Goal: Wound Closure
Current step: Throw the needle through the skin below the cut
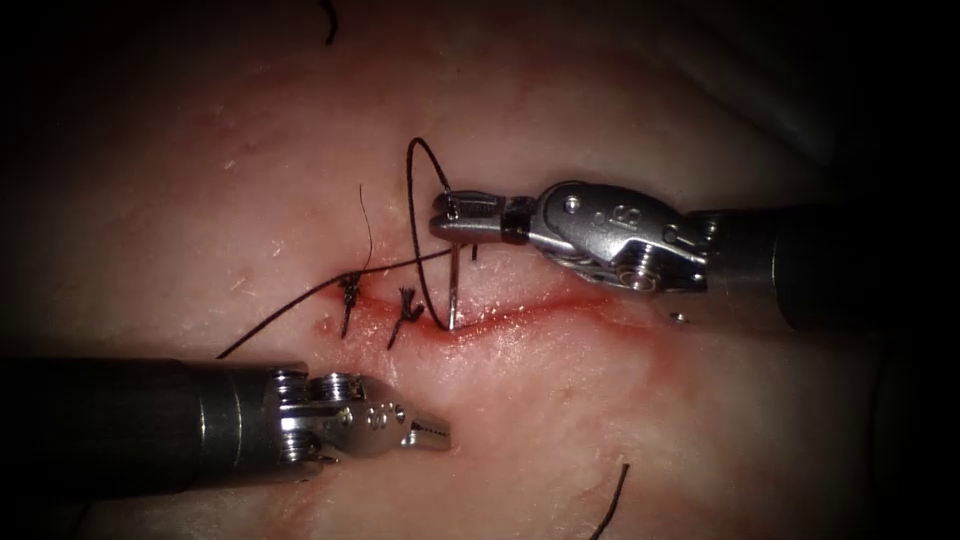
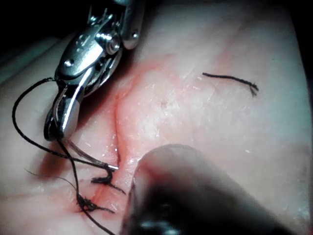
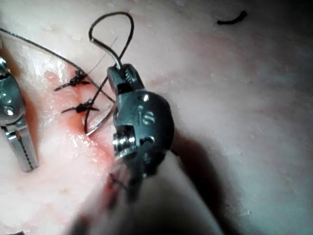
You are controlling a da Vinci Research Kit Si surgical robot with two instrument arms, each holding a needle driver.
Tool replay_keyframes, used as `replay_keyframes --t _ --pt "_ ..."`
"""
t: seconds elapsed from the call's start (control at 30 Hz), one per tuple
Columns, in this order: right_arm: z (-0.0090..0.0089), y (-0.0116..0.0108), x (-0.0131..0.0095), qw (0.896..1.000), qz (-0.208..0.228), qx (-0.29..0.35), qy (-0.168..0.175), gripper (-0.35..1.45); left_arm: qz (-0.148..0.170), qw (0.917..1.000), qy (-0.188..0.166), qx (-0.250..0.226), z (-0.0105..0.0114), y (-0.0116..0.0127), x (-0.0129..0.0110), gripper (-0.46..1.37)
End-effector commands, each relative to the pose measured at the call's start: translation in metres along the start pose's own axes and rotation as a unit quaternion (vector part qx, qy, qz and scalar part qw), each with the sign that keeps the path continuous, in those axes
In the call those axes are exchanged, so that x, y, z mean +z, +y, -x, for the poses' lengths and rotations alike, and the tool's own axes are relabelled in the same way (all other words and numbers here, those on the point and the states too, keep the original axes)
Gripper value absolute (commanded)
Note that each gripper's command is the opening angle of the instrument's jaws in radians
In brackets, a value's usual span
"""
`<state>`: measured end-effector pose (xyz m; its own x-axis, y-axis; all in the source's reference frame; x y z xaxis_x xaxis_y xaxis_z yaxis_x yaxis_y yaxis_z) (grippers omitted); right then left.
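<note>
Two knots (image 1: 378, 303) tied at the cut's (image 1: 520, 312) left end; rest gapes. My right tool's (image 1: 452, 217) fingers pinch the needle (image 1: 454, 290) near its tail, tip at the cut. Left tool (image 1: 432, 434) empty, fingers pressed together.

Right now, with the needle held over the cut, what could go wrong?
1. The right end effector grips the needle near its thread end, with the tip at the cut; held that far back, it might twist off line.
2. The thread loops around those jaws and could snag.
3. The two knots lie close to the tip and could be caught.
</note>
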<state>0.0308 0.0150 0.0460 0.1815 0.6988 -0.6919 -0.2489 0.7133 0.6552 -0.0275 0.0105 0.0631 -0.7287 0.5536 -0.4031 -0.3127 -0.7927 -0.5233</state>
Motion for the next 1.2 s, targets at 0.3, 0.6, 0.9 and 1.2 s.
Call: replay_keyframes --t 0.3,0.6,0.9,1.2 --pt "-0.0003 0.0005 0.0004 0.994 -0.009 0.113 0.004 -0.35 0.006 1.0000 0.002 0.000 0.0013 -0.0004 -0.0007 -0.35" --pt "0.0003 0.0003 0.0014 0.980 -0.039 0.196 0.006 -0.35 0.007 1.0000 0.002 0.003 0.0020 -0.0009 -0.0010 -0.35" --pt "0.0015 -0.0011 0.0030 0.954 -0.085 0.286 0.006 -0.35 0.007 1.0000 0.002 0.003 0.0019 -0.0011 -0.0009 -0.35" --pt "0.0018 -0.0023 0.0027 0.936 -0.052 0.348 -0.021 -0.35 0.007 1.0000 0.005 0.003 0.0021 -0.0014 -0.0010 -0.34"
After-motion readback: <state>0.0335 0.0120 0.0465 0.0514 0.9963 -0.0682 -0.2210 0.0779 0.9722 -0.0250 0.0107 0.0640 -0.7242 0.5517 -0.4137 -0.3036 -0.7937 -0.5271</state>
